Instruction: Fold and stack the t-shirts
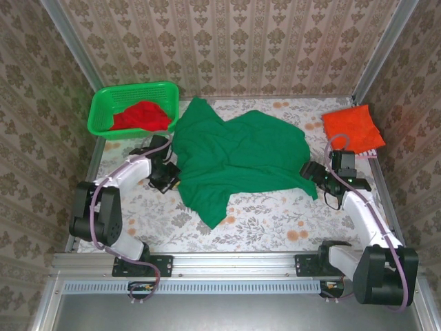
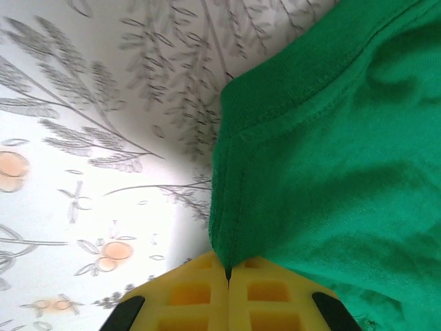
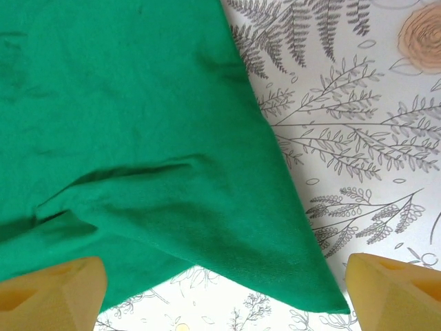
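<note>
A dark green t-shirt (image 1: 238, 155) lies crumpled and spread across the middle of the table. My left gripper (image 1: 167, 174) sits at its left edge, shut on the shirt's seamed hem (image 2: 231, 207), the yellow pads (image 2: 189, 293) pinching the cloth. My right gripper (image 1: 318, 174) is at the shirt's right corner, open, its yellow fingertips (image 3: 58, 289) wide apart with the green corner (image 3: 227, 227) lying between them. An orange-red t-shirt (image 1: 353, 127) lies folded at the back right. A red t-shirt (image 1: 141, 116) is bunched in the basket.
A bright green plastic lattice basket (image 1: 103, 110) stands at the back left corner. The table has a floral white cloth (image 1: 269, 224), bare along the front. Patterned walls close in the back and both sides; a metal rail runs along the near edge.
</note>
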### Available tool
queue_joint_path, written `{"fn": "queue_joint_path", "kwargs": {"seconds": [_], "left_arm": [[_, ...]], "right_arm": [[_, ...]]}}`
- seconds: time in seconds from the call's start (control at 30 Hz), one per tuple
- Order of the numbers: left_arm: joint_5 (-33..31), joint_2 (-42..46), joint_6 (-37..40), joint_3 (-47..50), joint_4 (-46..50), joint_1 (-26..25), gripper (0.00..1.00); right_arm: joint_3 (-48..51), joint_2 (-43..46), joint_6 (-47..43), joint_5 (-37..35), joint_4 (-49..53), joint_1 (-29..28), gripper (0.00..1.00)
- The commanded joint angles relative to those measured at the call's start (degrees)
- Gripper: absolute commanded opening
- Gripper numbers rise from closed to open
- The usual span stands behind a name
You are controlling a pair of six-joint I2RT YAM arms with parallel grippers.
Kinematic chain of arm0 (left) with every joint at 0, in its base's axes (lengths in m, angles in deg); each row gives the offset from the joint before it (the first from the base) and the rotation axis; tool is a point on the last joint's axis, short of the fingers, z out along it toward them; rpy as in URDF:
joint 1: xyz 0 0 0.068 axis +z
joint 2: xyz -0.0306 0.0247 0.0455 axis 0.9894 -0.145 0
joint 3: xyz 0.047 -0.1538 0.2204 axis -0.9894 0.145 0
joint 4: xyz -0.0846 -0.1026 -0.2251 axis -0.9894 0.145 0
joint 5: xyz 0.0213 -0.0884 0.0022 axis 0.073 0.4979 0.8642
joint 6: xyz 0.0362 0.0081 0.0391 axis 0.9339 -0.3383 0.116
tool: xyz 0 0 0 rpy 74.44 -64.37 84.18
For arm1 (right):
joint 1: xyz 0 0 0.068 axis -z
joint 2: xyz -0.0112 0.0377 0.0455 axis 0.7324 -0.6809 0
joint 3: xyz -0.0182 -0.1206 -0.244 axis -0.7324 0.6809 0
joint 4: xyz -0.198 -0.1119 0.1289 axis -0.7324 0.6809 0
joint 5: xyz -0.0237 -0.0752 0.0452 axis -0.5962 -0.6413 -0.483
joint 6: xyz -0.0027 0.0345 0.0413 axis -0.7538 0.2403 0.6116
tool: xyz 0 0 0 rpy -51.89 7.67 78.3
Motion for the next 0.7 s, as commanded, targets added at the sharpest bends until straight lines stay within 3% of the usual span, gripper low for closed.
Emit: {"fn": "queue_joint_path", "kwargs": {"seconds": [0.0, 0.07, 0.13, 0.27, 0.47, 0.67], "left_arm": [[-0.84, 3.72, 3.15, 1.14, 5.29, 1.72, 0.03], [-1.83, 5.32, 2.36, 2.17, 5.27, 1.91, 0.18], [-3.24, 6.86, 1.08, 2.34, 6.29, 1.15, 0.42], [-7.5, 10.59, -3.08, 2.69, 9.95, -3.28, 0.74], [-7.49, 15.56, -14.75, 9.59, 6.27, -12.51, 0.74], [-7.04, 16.92, -28.52, 14.26, 2.38, -20.76, 0.55]], "right_arm": [[0.06, -0.7, 0.67, 2.03, -0.59, 0.2, 0.9], [0.23, -0.75, 0.59, 2.1, -0.73, 0.2, 0.9], [0.15, -0.88, 0.58, 2.46, -0.8, 0.19, 0.9], [-0.03, -1.05, 0.61, 3.57, -0.92, 0.2, 0.9], [-0.03, -2.24, 0.26, 4.74, -1.7, 0.2, 0.9], [-0.19, -3.34, 0.18, 5.94, -2.36, 0.16, 0.9]]}}
